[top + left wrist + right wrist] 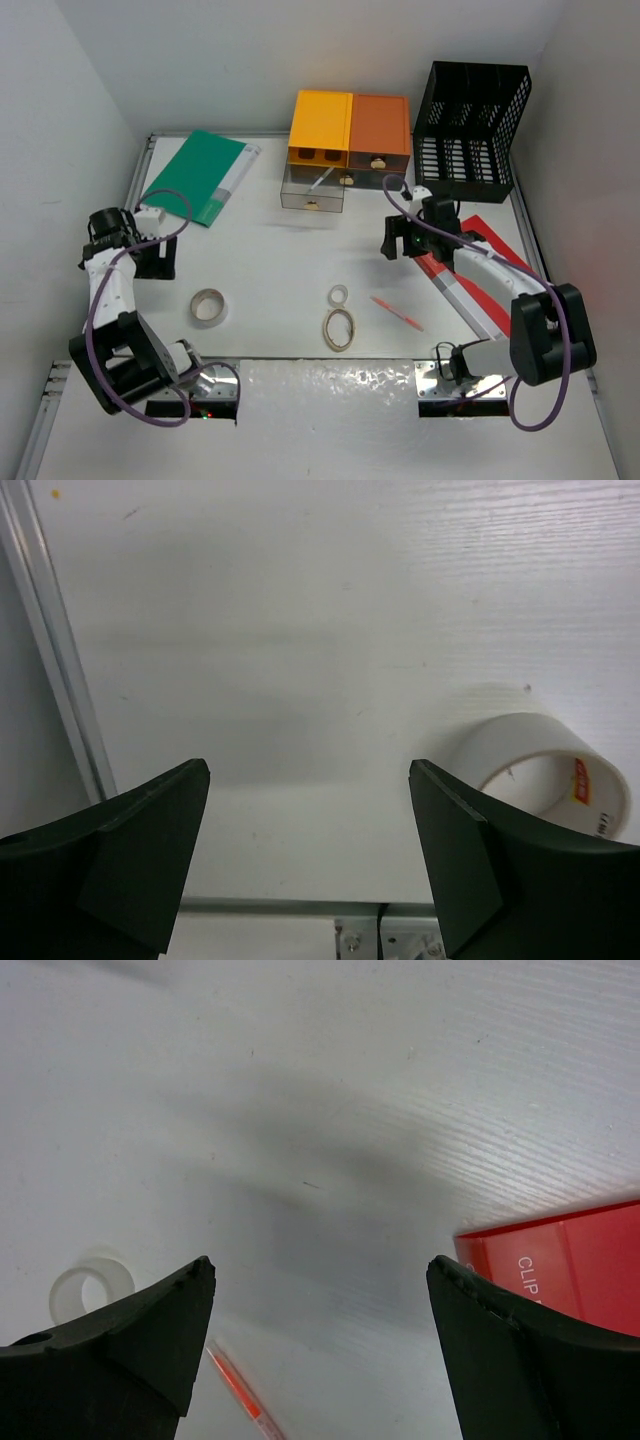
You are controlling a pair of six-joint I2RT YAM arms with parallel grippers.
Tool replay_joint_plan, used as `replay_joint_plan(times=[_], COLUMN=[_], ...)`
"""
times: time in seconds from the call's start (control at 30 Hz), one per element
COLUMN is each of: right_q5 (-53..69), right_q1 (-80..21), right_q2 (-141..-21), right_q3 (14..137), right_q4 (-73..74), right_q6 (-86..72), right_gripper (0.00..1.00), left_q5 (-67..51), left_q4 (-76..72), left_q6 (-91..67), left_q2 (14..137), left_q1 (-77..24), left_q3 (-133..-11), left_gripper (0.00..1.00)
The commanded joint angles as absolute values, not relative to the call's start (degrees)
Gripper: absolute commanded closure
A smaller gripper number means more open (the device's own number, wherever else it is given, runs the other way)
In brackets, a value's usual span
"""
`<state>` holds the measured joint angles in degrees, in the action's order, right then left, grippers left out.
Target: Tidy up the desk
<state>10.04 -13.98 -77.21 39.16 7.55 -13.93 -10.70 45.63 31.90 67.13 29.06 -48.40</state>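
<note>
The desk (270, 255) is a white tabletop with metal rails. My left gripper (156, 262) hovers open and empty near the left edge; in the left wrist view (310, 770) a white tape roll (530, 742) lies just right of its right finger. The roll also shows in the top view (208, 306). My right gripper (400, 240) is open and empty over bare desk (300, 1110), with an orange pen (240, 1395), a small clear ring (92, 1290) and a red clip folder (570, 1260) below and beside it.
A green folder (200, 175) lies at the back left. Yellow (320, 128) and orange (380, 130) drawer boxes stand at the back, with a clear drawer (313, 188) pulled out. A black mesh basket (470, 115) stands at the back right. An oval band (339, 328) lies near the front.
</note>
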Motion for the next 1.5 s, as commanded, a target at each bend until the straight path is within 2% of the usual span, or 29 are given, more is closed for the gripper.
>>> replay_joint_plan(times=[0.0,0.17,0.37,0.6,0.93,0.97,1.07,1.1,1.17,1.2,1.23,1.47], right_q5=[5.9,0.6,3.4,1.9,3.7,3.3,0.6,0.5,-0.4,-1.5,-2.3,-1.9], right_q1=[-15.5,-17.6,-20.6,-31.5,-32.3,-32.4,-32.5,-32.5,-32.5,-32.5,-32.5,-32.5], right_q2=[-76.9,-77.4,-77.9,-81.6,-87.5,-88.0,-88.9,-89.3,-89.1,-88.1,-87.3,-77.3], right_q3=[43.3,46.0,46.0,40.4,38.9,37.9,35.5,35.3,35.2,35.2,35.3,38.2], right_q4=[9.9,14.5,22.9,30.2,29.9,28.8,24.6,23.2,22.2,21.8,21.8,21.7], right_q6=[-13.4,-13.0,-6.4,-0.4,-6.5,-7.1,-9.9,-10.6,-11.2,-11.2,-11.2,-8.7], right_gripper=[0.16,0.16,0.16,0.15,0.24,0.27,0.49,0.63,0.81,0.97,1.00,1.00], left_q5=[-12.9,-17.2,-20.0,-19.2,-19.4,-19.3,-19.5,-19.7,-20.1,-20.0,-20.0,-19.9], left_q4=[37.0,33.7,34.9,35.5,36.3,36.3,36.5,36.6,37.3,37.4,37.4,36.4], left_q6=[34.6,35.8,38.3,38.0,35.8,35.7,35.2,35.2,35.7,35.9,36.0,36.5], left_q2=[69.3,70.5,70.0,70.5,69.1,68.9,68.5,68.3,68.1,68.0,68.0,67.7], left_q1=[30.8,30.8,30.8,30.8,30.8,30.8,30.8,30.8,30.8,30.8,30.8,30.8], left_q3=[-44.7,-43.2,-43.9,-45.1,-45.7,-45.9,-46.6,-46.9,-47.4,-47.3,-47.3,-45.3], left_gripper=[0.20,0.20,0.20,0.20,0.20,0.20,0.20,0.20,0.20,0.20,0.20,0.20])
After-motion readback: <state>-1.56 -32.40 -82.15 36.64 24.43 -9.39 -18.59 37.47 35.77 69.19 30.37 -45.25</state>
